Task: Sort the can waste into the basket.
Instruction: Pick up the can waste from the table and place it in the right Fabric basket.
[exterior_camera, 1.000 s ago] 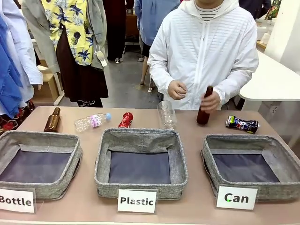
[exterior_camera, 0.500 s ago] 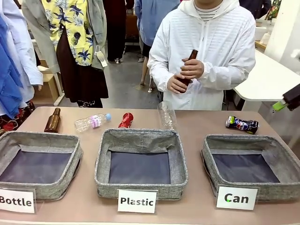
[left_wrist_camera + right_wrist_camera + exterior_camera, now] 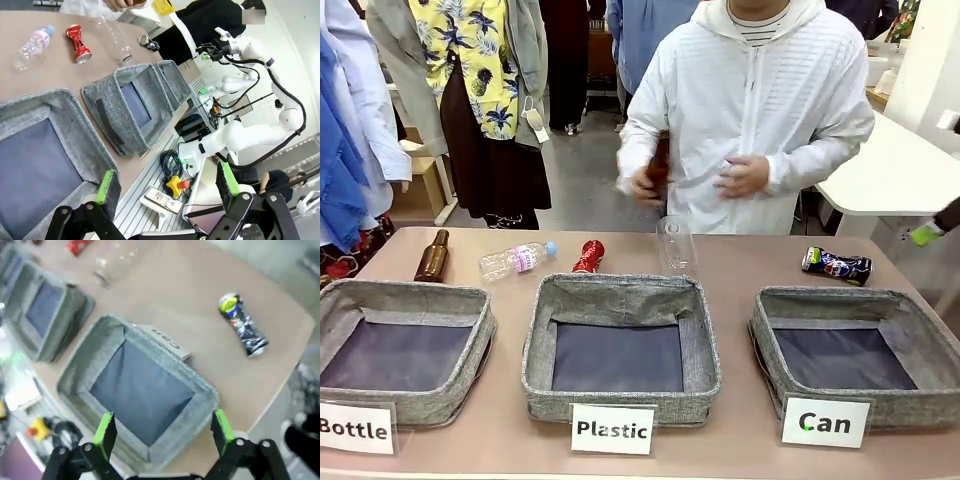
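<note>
Standing across the table in the front view, a person in a white jacket (image 3: 760,110) holds a brown glass bottle (image 3: 660,163). The red crushed metal can (image 3: 588,256) lies behind the grey fabric basket labelled "Plastic" (image 3: 620,292), near a clear plastic bottle (image 3: 676,245) lying on its side. The dark silvery crushed can (image 3: 836,265) lies just behind the grey fabric basket labelled "Can" (image 3: 850,298).

In the left wrist view, the left gripper (image 3: 166,182) hangs with its jaws wide apart and nothing between them, by a corner of the grey fabric basket labelled "Bottle" (image 3: 50,100). Both cans lie well apart from it.

In the right wrist view, the right gripper (image 3: 164,430) is spread and empty above the "Can" basket. The dark can rests on bare tabletop past the basket's rim, with nothing in the way.
</note>
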`<move>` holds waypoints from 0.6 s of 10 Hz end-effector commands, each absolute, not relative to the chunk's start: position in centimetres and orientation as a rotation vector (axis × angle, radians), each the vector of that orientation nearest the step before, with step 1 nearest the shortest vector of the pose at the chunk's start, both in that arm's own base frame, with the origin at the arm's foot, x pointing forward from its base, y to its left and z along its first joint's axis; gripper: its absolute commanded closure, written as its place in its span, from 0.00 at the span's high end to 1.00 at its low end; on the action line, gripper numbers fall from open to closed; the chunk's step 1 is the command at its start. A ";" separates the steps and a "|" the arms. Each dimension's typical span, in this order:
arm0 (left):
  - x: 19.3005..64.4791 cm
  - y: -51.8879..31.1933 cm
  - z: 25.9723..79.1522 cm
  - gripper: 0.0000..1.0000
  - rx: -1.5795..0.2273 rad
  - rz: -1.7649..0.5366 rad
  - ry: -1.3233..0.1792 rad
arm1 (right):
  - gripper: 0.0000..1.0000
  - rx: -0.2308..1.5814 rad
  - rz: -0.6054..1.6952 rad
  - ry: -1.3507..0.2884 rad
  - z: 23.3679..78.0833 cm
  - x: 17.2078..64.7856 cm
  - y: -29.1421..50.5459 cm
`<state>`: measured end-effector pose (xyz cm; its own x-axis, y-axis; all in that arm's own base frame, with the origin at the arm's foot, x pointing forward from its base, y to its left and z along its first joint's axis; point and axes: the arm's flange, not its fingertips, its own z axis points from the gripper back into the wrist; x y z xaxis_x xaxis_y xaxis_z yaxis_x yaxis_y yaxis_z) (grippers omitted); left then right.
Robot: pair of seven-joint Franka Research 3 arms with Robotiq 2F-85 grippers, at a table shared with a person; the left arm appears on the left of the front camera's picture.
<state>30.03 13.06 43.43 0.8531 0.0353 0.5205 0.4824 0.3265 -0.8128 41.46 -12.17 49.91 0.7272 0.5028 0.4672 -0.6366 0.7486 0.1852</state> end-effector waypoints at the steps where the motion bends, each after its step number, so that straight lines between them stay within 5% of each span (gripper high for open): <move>1: 30.2 13.0 43.5 1.00 -1.235 -0.327 -0.526 | 1.00 0.502 0.662 -0.599 48.7 37.1 -18.9; 4: 30.0 13.0 43.4 1.00 -1.215 -0.309 -0.498 | 1.00 0.456 0.615 -0.677 47.3 37.4 -18.6; 6: 22.5 17.0 53.3 1.00 -1.224 -0.422 -0.700 | 1.00 0.355 0.650 -0.681 46.8 42.0 -15.4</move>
